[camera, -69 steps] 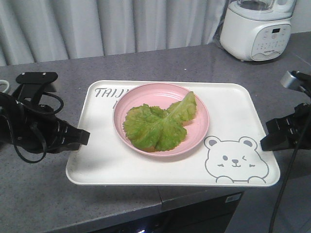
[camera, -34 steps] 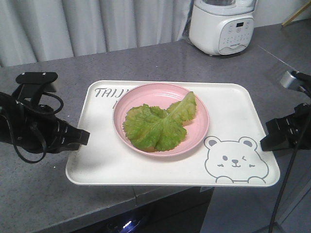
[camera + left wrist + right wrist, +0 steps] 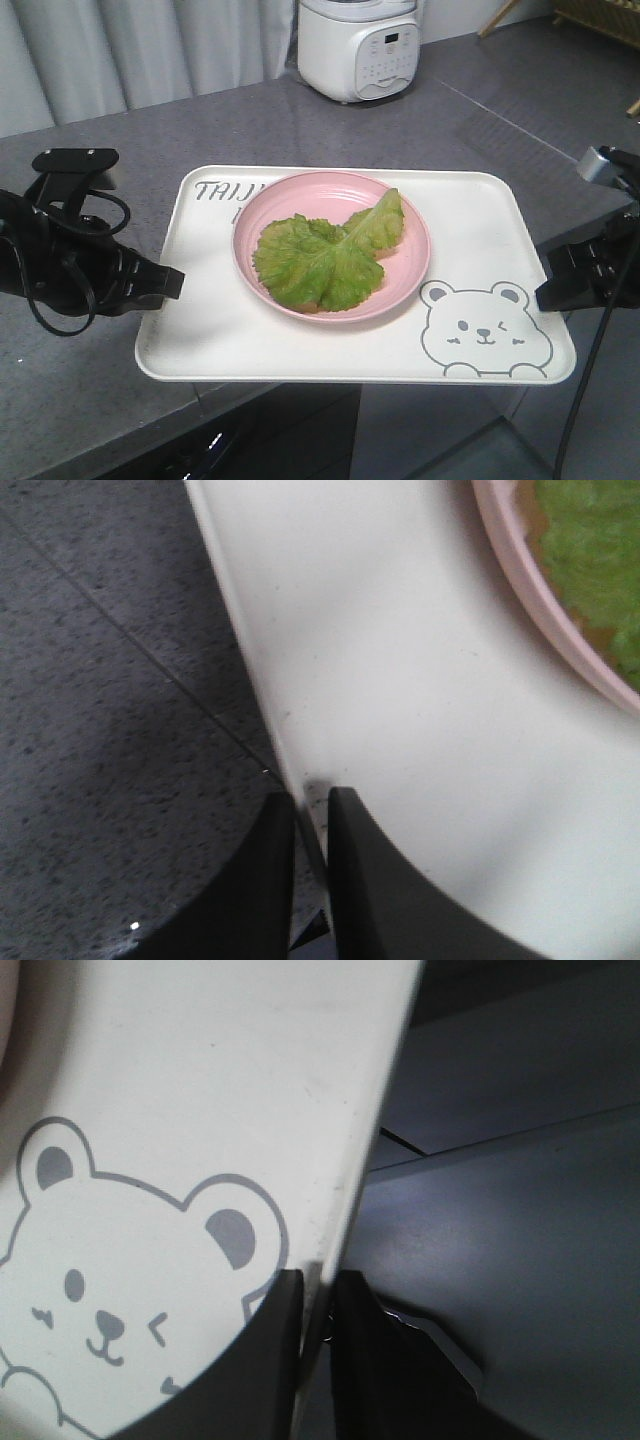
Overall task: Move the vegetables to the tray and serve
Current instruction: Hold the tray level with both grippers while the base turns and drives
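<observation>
The cream-white tray (image 3: 480, 215) with a grey bear drawing is held up in the air between both arms, partly past the counter's front edge. On it stands a round pink plate (image 3: 415, 262) holding the vegetables (image 3: 325, 258), flat crinkly green lettuce leaves. My left gripper (image 3: 172, 282) is shut on the tray's left rim (image 3: 262, 715), one finger on each side. My right gripper (image 3: 545, 290) is shut on the tray's right rim (image 3: 375, 1130) beside the bear's ear. The plate's edge (image 3: 530, 600) and the lettuce (image 3: 595, 560) show at the upper right in the left wrist view.
A grey speckled counter (image 3: 180, 130) lies behind and under the tray's left part. A white kitchen appliance (image 3: 358, 45) stands at the counter's back. Dark floor and cabinet fronts (image 3: 300, 440) show below the tray. Grey curtains (image 3: 130, 45) hang behind.
The whole scene behind the tray has shifted left and back: the appliance slid from the upper right toward the middle. The tray and both grippers keep the same place in view.
</observation>
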Motion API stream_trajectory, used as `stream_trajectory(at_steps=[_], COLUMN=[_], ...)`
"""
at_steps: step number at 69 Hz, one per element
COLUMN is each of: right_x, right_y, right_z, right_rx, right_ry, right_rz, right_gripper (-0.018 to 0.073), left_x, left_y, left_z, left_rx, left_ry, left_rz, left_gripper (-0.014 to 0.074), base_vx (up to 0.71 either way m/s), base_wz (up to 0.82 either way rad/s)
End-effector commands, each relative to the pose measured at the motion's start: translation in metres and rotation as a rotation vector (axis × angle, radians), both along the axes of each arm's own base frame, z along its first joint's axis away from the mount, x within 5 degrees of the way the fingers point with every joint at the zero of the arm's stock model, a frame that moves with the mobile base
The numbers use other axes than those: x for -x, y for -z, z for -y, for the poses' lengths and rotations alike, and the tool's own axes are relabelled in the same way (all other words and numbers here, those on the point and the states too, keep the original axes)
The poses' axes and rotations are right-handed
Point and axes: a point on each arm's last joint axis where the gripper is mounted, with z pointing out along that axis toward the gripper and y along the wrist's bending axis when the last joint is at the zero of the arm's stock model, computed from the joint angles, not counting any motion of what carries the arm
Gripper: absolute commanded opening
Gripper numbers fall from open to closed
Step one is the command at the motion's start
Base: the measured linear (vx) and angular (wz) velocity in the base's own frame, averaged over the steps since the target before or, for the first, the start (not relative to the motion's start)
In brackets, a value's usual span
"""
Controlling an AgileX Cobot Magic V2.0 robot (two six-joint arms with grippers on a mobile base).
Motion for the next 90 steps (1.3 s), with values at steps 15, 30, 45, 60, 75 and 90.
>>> stream_trajectory(at_steps=[15,30,45,60,75,90], right_x=[0.0066,0.0066,0.0076,0.0076,0.0076,0.0076], right_y=[-0.0224,-0.0224,-0.0223,-0.0223,-0.0223,-0.0223], right_z=[-0.0141,-0.0141,-0.0145,-0.0145,-0.0145,-0.0145], right_rx=[-0.104,-0.104,-0.107,-0.107,-0.107,-0.107], right_ry=[-0.061,-0.061,-0.067,-0.067,-0.067,-0.067], right_rz=[0.058,0.058,0.05,0.05,0.05,0.05], right_gripper=[-0.0003,-0.0003,-0.0003,-0.0003,-0.0003,-0.0003], left_x=[0.0014,0.0014,0.0014,0.0014,0.0014,0.0014], left_y=[-0.024,-0.024,-0.024,-0.024,-0.024,-0.024], left_z=[0.008,0.008,0.008,0.008,0.008,0.008], left_rx=[0.095,0.095,0.095,0.095,0.095,0.095], left_ry=[0.003,0.003,0.003,0.003,0.003,0.003], left_rz=[0.115,0.115,0.115,0.115,0.115,0.115], left_gripper=[-0.0006,-0.0006,-0.0006,-0.0006,-0.0006,-0.0006], base_vx=[-0.05,-0.05,0.0,0.04,0.05,0.06], base_wz=[-0.4,-0.35,-0.32,-0.34,-0.34,-0.32])
